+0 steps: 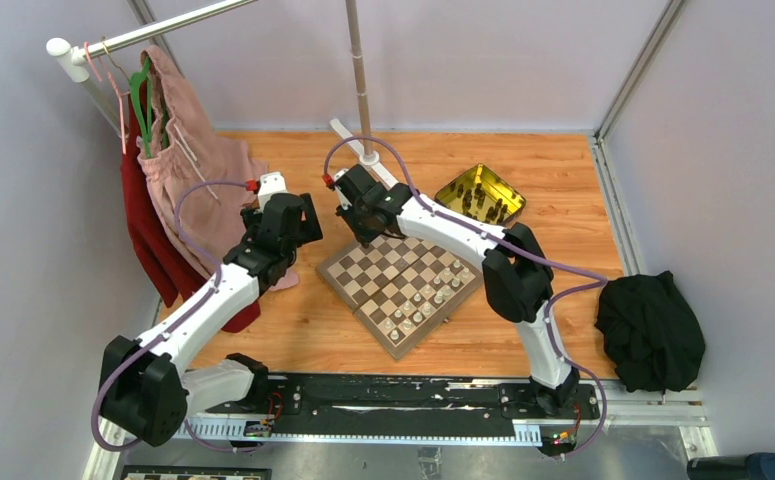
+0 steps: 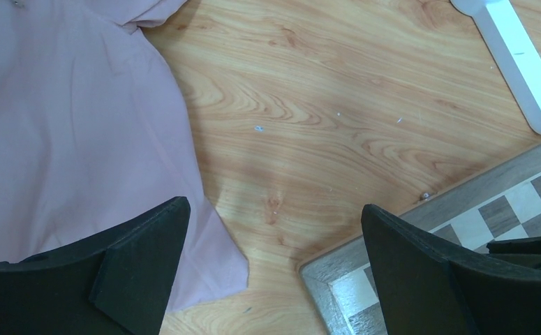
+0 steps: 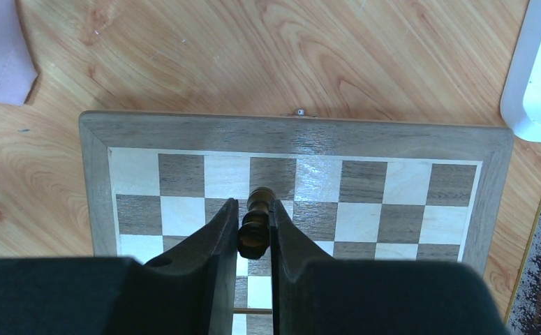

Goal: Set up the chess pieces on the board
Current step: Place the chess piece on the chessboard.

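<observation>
Evidently the right end effector (image 3: 254, 213) is pinched on a dark chess piece (image 3: 255, 225), upright over the far rows of the board (image 3: 295, 132), likely bound for its home rank. Pale pieces (image 1: 425, 300) stand along the board's near side. The gold tin (image 1: 458, 176), toward the far right corner of the surface (image 1: 563, 170), holds more dark pieces (image 1: 483, 198). The left end effector (image 2: 274, 209) gapes wide, empty.

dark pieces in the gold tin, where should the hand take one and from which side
Probably by its top, coming straight down: the dark pieces sit close together inside the gold tin, and its raised rim would block a sideways approach.
</observation>
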Motion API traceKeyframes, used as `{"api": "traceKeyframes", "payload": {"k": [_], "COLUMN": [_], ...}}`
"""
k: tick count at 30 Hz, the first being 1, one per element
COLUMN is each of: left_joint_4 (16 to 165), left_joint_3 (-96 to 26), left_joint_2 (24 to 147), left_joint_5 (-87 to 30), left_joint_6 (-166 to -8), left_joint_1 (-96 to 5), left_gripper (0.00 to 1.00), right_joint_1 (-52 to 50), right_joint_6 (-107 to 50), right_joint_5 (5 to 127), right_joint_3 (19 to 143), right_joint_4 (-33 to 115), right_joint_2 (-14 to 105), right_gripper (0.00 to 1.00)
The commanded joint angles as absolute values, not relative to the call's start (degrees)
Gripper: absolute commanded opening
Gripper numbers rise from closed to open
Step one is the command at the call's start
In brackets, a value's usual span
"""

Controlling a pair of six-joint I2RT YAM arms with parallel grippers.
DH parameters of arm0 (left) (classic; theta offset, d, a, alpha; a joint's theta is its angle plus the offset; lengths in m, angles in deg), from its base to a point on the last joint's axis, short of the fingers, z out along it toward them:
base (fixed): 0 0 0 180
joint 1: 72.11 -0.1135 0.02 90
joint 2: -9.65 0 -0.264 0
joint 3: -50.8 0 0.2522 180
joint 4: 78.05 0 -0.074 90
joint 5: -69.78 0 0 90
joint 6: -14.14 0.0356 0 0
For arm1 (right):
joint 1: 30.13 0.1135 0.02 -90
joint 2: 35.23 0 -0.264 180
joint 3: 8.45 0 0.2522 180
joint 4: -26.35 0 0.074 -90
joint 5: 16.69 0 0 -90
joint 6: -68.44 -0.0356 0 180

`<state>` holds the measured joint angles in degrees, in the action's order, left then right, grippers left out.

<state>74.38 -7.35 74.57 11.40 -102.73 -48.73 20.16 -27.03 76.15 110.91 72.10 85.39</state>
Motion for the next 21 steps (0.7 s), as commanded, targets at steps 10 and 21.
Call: {"api": "traceKeyframes", "payload": {"k": [10, 21], "left_joint_4": [73.51, 73.66], "left_joint_3": [-6.05, -6.04], "left_joint_2": [71.83, 72.33], "left_joint_5": [13.14, 13.09], "left_joint_6": [-103.37, -103.91], "left_joint_1": [-48.99, -48.99], "left_gripper": [1.0, 1.0], "right_joint_1": [21.48, 21.49], "right_joint_6": [-26.49, -26.06], "right_joint_5": [75.67, 75.62], "right_joint_3": [112.8, 112.54], "right_joint_4": [73.95, 73.9], "right_joint_2": [87.84, 88.07], "right_gripper": [0.0, 0.0]}}
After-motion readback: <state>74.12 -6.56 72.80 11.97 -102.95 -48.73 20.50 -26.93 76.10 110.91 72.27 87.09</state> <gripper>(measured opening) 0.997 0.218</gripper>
